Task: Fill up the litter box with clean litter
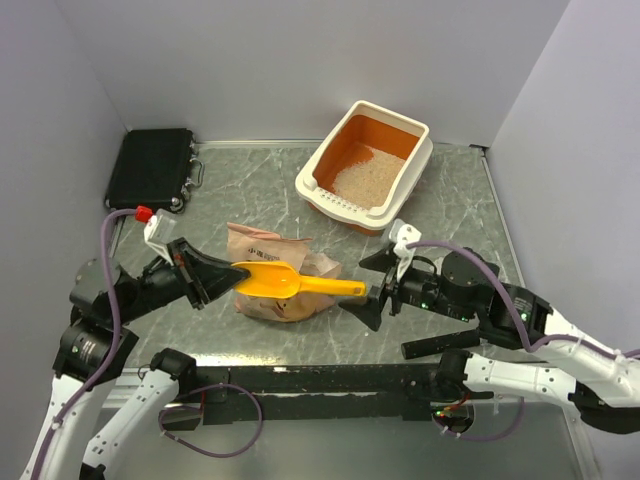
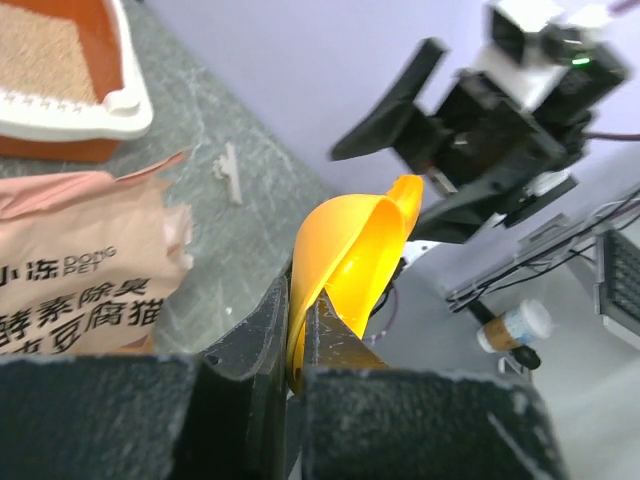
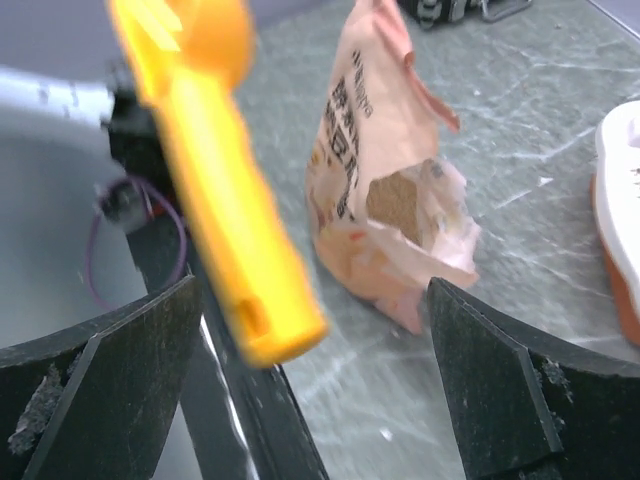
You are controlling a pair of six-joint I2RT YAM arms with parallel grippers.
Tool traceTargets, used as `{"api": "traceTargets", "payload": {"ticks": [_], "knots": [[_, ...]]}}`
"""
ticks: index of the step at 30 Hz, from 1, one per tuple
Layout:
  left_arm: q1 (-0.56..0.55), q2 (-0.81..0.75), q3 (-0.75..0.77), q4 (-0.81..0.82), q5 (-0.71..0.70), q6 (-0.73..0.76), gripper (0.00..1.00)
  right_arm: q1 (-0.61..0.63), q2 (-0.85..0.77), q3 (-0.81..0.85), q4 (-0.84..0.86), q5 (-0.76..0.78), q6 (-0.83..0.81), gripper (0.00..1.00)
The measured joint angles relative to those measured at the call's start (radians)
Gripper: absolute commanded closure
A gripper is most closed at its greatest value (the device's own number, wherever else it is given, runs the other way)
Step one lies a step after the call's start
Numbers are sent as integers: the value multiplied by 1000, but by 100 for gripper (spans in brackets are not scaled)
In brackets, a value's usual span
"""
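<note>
Pale lavender walls (image 1: 300,60) close in a grey marbled counter (image 1: 450,200). At 1 o'clock on it sits the rectangular plastic litter box (image 1: 412,150), orange inside and out with a cream-white top edge, its slotted rim at the end nearest the arms. Fine pale beige, sandy clean litter (image 1: 362,172) lies in a shallow layer over the middle of its floor and up to that slotted end, while the far end of the floor shows bare orange. A closed black case (image 1: 150,168) rests at 10 o'clock, well apart from the box. Near the centre lies a crumpled peach-pink printed bag (image 1: 262,300) on its side; the right wrist view shows its torn mouth open, with grainy brown fill (image 3: 400,205) inside. Above the bag hangs a yellow-orange plastic scoop (image 1: 300,284), bowl toward 9 o'clock and handle toward 3 o'clock. The left arm (image 1: 95,330) reaches in from 8 o'clock, and its jaws are clamped on the rim of the scoop's bowl, as the left wrist view shows close up. The bowl carries no granules. The right arm (image 1: 520,320) comes in from 4 o'clock with its jaws spread wide; the tip of the scoop's handle sits between them, nearer one finger, and neither finger appears to touch it. The litter box stands beyond the right arm's jaws, toward 12 o'clock, apart from the bag and the scoop.
</note>
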State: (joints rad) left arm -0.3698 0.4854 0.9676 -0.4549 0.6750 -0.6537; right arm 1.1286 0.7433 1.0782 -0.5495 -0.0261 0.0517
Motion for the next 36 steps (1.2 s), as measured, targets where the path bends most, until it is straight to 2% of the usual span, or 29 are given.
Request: {"api": "traceTargets", "payload": {"ticks": [3,10,17,22,36], "knots": [[0,-18,0,32,-4,-22,99,-68,-27,-79,138,-50,93,2],[1,-22,0,88,-35,-43,99,-229,-19,-175,473,-308,333,3],[0,-38,-22,92,-18,-38,99,-348,14,-264,777,-518,592,8],[0,-38,-29,92,-19,-34,99,-351,33,-269,808,-581,670,9],[0,-22,-28,92,-51,-9,99,-349,14,-269,742,-591,672,13]]}}
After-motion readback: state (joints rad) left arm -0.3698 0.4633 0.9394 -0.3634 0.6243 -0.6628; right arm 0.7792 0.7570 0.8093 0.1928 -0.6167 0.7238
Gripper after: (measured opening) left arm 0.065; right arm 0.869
